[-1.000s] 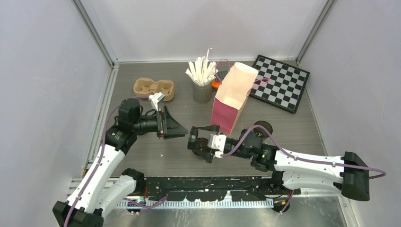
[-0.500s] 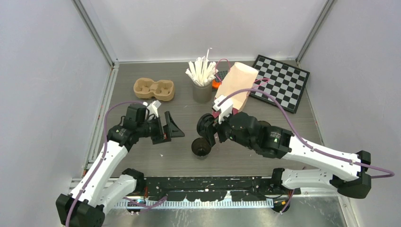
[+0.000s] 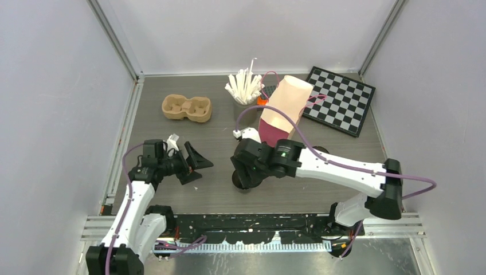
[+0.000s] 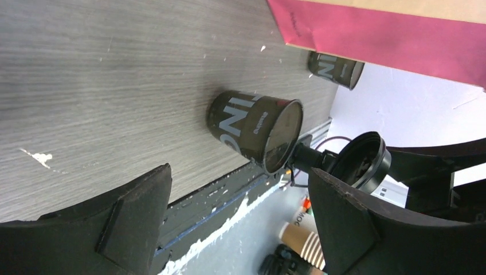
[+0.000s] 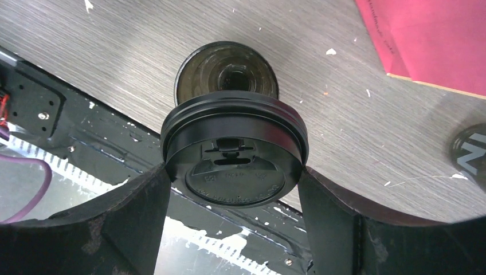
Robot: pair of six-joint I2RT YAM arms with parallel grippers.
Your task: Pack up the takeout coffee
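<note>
One takeout coffee cup (image 4: 252,129) stands open on the table, dark with pale lettering; from above it shows as cup (image 5: 226,77). My right gripper (image 5: 234,172) is shut on its round black lid (image 5: 234,152), which hangs just above the cup's rim and a little off-centre, apart from it. From the top view that gripper (image 3: 246,175) covers the cup. A second dark cup (image 4: 335,69) stands by the foot of the pink bag (image 3: 281,114). My left gripper (image 3: 200,169) is open and empty, left of the open cup.
A tan pulp two-cup tray (image 3: 187,107) lies at the back left. A grey cup of white sticks (image 3: 245,97) stands beside the upright pink bag. A checkerboard (image 3: 338,100) lies at the back right. The table's near edge runs close below the open cup.
The left gripper has opened wider and drawn back to the left and nearer. The right arm, still holding the lid, has swung over and come down above the open cup.
</note>
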